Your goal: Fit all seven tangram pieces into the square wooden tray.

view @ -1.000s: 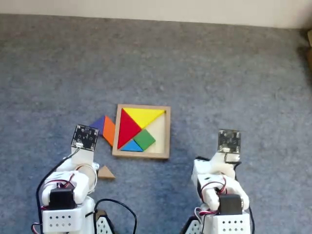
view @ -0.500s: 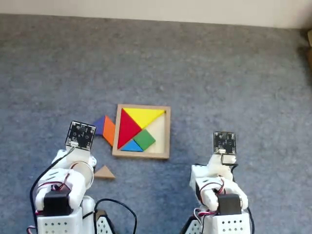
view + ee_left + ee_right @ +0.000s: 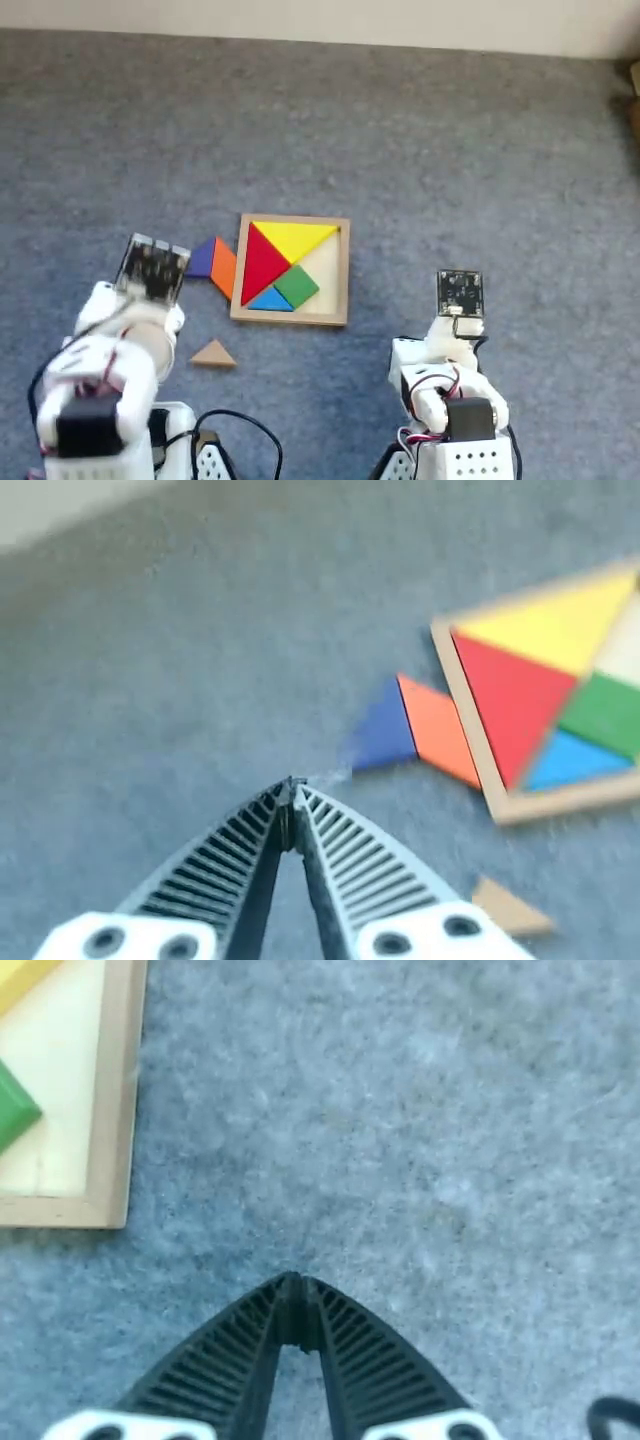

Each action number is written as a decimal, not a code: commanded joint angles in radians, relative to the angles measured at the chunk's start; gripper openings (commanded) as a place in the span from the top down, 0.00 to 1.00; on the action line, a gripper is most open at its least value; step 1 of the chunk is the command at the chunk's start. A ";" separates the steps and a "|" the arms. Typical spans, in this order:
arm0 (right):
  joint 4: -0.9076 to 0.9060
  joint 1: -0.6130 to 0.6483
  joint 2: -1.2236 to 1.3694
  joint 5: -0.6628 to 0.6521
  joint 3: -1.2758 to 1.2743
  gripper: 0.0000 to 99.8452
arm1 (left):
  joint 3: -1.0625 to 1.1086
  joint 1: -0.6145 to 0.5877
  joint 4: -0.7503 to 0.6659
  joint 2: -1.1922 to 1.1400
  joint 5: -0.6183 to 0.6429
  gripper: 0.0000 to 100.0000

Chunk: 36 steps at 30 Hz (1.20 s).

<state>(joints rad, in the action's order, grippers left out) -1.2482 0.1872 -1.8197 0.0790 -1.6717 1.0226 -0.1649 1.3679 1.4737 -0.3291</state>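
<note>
Wooden tray [image 3: 345,270] mid-tabletop [image 3: 450,150] from above, holding red triangle [image 3: 262,262], yellow triangle [image 3: 295,238], green square [image 3: 297,285] and blue triangle [image 3: 268,298]; purple triangle [image 3: 203,258] and orange piece [image 3: 224,268] just outside its rim, tan triangle [image 3: 213,353] apart. From the left wrist, left pincer [image 3: 292,790] pressed together, empty, near the purple triangle. From the right wrist, right pincer [image 3: 292,1285] pressed together, apart from the tray.

Open worktop [image 3: 430,150] lies beyond the tray [image 3: 290,318] and on its right-arm side; inside, bare floor shows along that same side; 2 loose pieces, the orange piece [image 3: 224,268] and purple triangle [image 3: 203,258], crowd its opposite rim; a tan triangle [image 3: 212,354] lies just beside the left arm.
</note>
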 commanded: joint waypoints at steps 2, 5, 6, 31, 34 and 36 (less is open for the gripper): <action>-0.005 0.013 -0.016 0.006 -0.133 1.00 | -0.168 0.015 0.025 -0.400 -0.011 0.86; -0.005 0.013 -0.016 0.006 -0.133 1.00 | -0.223 0.012 0.021 -0.608 -0.006 0.74; -0.005 0.013 -0.016 0.006 -0.133 1.00 | -0.239 0.012 0.021 -0.670 -0.005 0.71; -0.004 0.013 -0.016 0.006 -0.133 1.00 | -0.743 -0.042 -0.227 -1.646 -0.054 0.75; -0.004 0.013 -0.016 0.006 -0.133 1.00 | -0.776 -0.062 -0.227 -1.715 -0.081 0.75; -0.004 0.013 -0.016 0.006 -0.133 1.00 | -0.806 -0.096 -0.227 -1.745 -0.081 0.75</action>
<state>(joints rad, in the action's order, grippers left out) -1.2482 0.1887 -1.8197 0.0790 -1.6717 0.2862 -0.2171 1.1531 -0.2493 -0.3951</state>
